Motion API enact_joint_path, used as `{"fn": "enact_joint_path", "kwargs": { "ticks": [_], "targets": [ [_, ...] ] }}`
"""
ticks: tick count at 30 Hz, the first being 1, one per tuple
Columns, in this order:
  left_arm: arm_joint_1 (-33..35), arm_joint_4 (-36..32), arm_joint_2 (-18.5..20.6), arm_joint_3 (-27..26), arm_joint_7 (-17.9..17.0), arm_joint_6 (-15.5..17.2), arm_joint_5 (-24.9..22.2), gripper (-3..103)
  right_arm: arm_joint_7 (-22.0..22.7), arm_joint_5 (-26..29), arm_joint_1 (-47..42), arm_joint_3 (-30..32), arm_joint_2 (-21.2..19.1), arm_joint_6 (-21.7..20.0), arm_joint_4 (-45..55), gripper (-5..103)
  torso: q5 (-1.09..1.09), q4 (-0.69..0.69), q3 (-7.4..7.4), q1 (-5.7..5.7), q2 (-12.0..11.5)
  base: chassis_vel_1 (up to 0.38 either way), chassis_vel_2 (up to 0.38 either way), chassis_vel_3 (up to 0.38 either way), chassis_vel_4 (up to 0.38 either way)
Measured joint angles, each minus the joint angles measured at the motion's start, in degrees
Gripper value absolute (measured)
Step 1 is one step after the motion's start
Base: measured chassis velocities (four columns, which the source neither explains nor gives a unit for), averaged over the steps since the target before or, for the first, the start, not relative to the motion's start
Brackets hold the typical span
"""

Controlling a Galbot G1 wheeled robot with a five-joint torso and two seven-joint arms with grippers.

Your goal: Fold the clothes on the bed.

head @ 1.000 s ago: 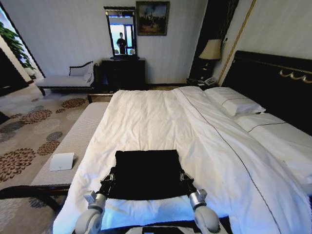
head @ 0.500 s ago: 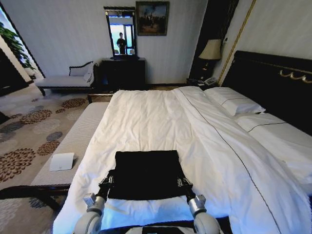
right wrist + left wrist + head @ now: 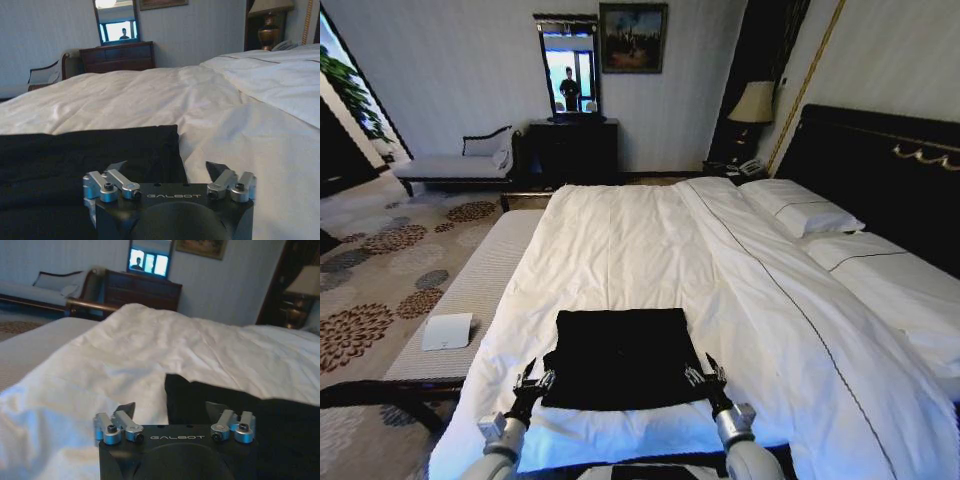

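Two hands flanked the folded clothes (image 3: pixel 618 358) on the bed (image 3: pixel 620 240). Left hand (image 3: pixel 531 380) stood apart at the clothes' left edge; right hand (image 3: pixel 706 374) apart at their right.

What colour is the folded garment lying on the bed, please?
Black folded garment, plain with no lettering showing; clearest in the head view.

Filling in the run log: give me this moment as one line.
T-shirt: folded, flat on bed | left gripper: open, at its near-left corner | right gripper: open, at near-right corner

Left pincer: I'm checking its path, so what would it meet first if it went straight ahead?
Probably the left edge of the black shirt, just ahead of the open left pincer; depth is unclear, so it may brush the duvet first.
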Motion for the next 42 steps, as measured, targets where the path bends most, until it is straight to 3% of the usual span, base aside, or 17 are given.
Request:
{"fn": "enact_joint_path", "kwargs": {
  "ticks": [2, 5, 12, 16, 20, 23, 27, 30, 32, 36, 42],
  "targets": [
    [-1.4, 0.0, 0.5, -1.3, -0.1, 0.4, -2.6, 92, 0.5, 2.1, -0.5, 0.4, 0.0, -0.5, 1.6, 96, 0.0, 0.01, 0.0, 0.0, 0.0, 0.0, 0.0, 0.0, 0.0],
    [-3.7, 0.5, 1.1, -2.0, -0.3, 1.5, -5.2, 99, 1.0, 3.8, -0.1, 0.7, -0.2, -1.3, 2.2, 99, 0.0, -0.01, 0.0, 0.0, 0.0, 0.0, 0.0, 0.0, 0.0],
    [-13.6, 5.3, 3.6, -0.9, -0.9, 6.8, -13.9, 100, 2.5, 5.5, 2.1, 0.7, -0.7, -3.6, 2.5, 100, 0.0, 0.0, 0.01, 0.01, 0.0, 0.0, 0.0, 0.0, 0.0],
    [-21.9, 12.1, 5.0, 3.3, -1.2, 10.7, -19.1, 100, 2.9, 5.0, 2.2, 0.1, -0.1, -4.4, 2.8, 100, 0.0, 0.0, 0.01, 0.01, 0.0, 0.0, 0.0, 0.0, 0.0],
    [-29.1, 17.7, 5.7, 7.5, 0.6, 12.2, -21.1, 100, 3.0, 4.7, 2.1, 0.1, -0.2, -4.6, 2.8, 100, 0.0, -0.02, 0.01, 0.01, 0.0, 0.0, 0.0, 0.0, 0.0],
    [-30.6, 18.9, 5.6, 8.2, 1.2, 12.5, -21.1, 100, 3.1, 4.8, 2.5, -0.1, -0.6, -4.9, 2.6, 100, -0.01, -0.04, 0.01, 0.01, 0.0, 0.0, 0.0, 0.0, 0.0],
    [-32.0, 21.4, 5.2, 8.9, 2.2, 12.5, -19.9, 102, 3.3, 5.9, 4.1, -0.8, -1.6, -5.7, 2.2, 100, 0.01, 0.04, 0.02, 0.01, 0.0, 0.0, 0.0, 0.0, 0.0],
    [-33.6, 23.4, 4.7, 9.8, 2.6, 11.8, -18.3, 96, 3.3, 6.3, 4.6, -0.9, -1.7, -5.8, 1.8, 100, 0.0, -0.01, 0.01, 0.01, 0.0, 0.0, 0.0, 0.0, 0.0],
    [-34.1, 23.9, 4.5, 9.9, 2.6, 11.8, -18.2, 96, 3.3, 6.5, 4.9, -1.0, -1.8, -5.8, 1.7, 100, 0.0, -0.01, 0.0, 0.01, 0.0, 0.0, 0.0, 0.0, 0.0],
    [-36.4, 26.0, 3.9, 10.6, 2.5, 11.8, -18.0, 83, 3.4, 7.2, 6.0, -1.4, -2.3, -6.1, 1.6, 100, 0.0, 0.0, 0.01, 0.01, 0.0, 0.0, 0.0, 0.0, 0.0],
    [-38.2, 27.5, 3.5, 11.7, 2.5, 12.2, -17.7, 75, 3.4, 8.2, 6.9, -1.6, -3.2, -6.5, 1.5, 100, 0.01, 0.01, 0.01, 0.01, 0.0, 0.0, 0.0, 0.0, 0.0]
  ]
}}
